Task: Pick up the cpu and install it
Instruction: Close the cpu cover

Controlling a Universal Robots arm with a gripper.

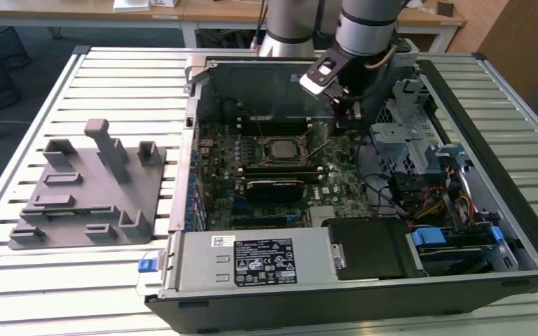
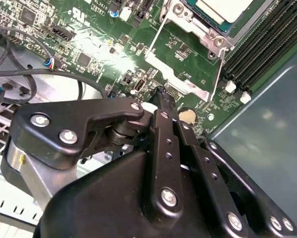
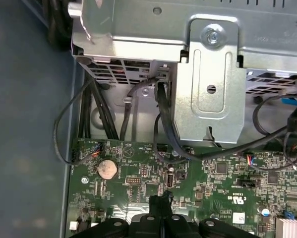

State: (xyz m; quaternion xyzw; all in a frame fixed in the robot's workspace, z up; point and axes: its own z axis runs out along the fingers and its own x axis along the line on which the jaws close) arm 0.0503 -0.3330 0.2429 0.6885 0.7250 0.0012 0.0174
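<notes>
Hanging low over the green board (image 1: pixel 335 187), the gripper (image 1: pixel 344 124) has its two fingers pressed together with nothing between them. The cpu (image 1: pixel 283 148) lies flat in the socket (image 1: pixel 263 150) in the middle of the board. It is near the gripper but not touching it, off toward the exterior view's left. In the second wrist view its silver top sits past the fingertips (image 2: pixel 161 99), beyond a thin metal lever (image 2: pixel 216 74). The cpu is square, so no side is longer.
</notes>
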